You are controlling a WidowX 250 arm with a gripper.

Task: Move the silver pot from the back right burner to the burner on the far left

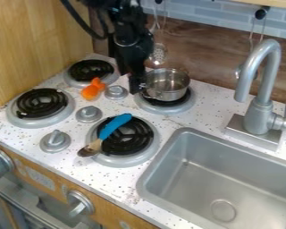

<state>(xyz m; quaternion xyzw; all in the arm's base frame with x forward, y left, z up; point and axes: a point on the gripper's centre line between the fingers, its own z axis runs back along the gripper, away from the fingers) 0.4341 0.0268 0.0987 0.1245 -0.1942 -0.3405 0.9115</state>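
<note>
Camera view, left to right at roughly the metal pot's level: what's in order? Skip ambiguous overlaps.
Black coil burner in a silver ring → bright orange object → round silver stovetop knob → shiny silver metal pot → curved grey metal faucet.

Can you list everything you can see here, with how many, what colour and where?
Pot: one, silver, on the burner nearest the gripper
Spoon: one, blue and brown, across the front burner
Orange object: one, orange, beside a knob
Burners: four, black coils, on the counter
Counter knobs: three, grey, among burners
Front knobs: two, grey, below counter
Sink: one, grey, right
Faucet: one, grey, behind sink
Counter: one, speckled white
Gripper: one, black, beside pot
</note>
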